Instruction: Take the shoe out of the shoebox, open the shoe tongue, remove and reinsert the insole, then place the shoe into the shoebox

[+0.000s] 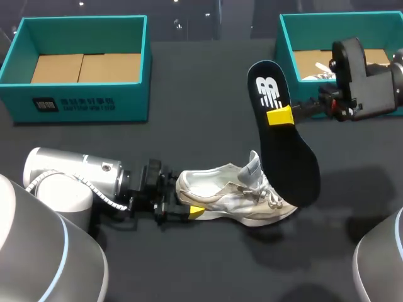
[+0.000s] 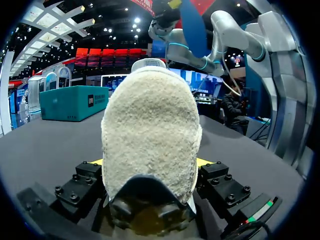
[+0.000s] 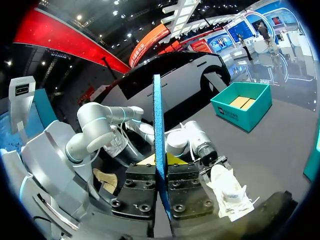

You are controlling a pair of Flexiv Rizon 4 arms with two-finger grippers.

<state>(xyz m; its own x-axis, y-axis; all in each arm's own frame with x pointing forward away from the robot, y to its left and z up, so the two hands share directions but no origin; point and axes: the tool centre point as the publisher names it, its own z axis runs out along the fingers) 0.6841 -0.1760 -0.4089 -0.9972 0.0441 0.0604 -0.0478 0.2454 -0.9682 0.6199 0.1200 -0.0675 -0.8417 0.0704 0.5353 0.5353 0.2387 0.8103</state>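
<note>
**Head view.** The shoe (image 1: 233, 195), pale grey and white, lies on its sole on the dark worktop (image 1: 189, 82) at lower centre of the frame. Its toe points right and its tongue is raised. The left tool (image 1: 184, 211), on the arm from the lower left, is closed on the shoe's heel, with one yellow tip against the heel's near side. The right tool (image 1: 281, 116), on the arm from the upper right, grips the black insole (image 1: 286, 138) near its heel end. The insole is held tilted in the air, its toe end over the shoe's forefoot; whether the two touch cannot be told. Two teal boxes stand toward the top of the frame. The left shoebox (image 1: 135, 100) at upper left shows a cardboard floor, and the right shoebox (image 1: 284, 44) at upper right is partly hidden by the right arm.

**Left wrist view.** The fleecy heel fills the gap between the fingers, and a yellow tip shows on each side.

**Right wrist view.** The insole, seen edge-on with a blue underside, is clamped between the two fingers.
</note>
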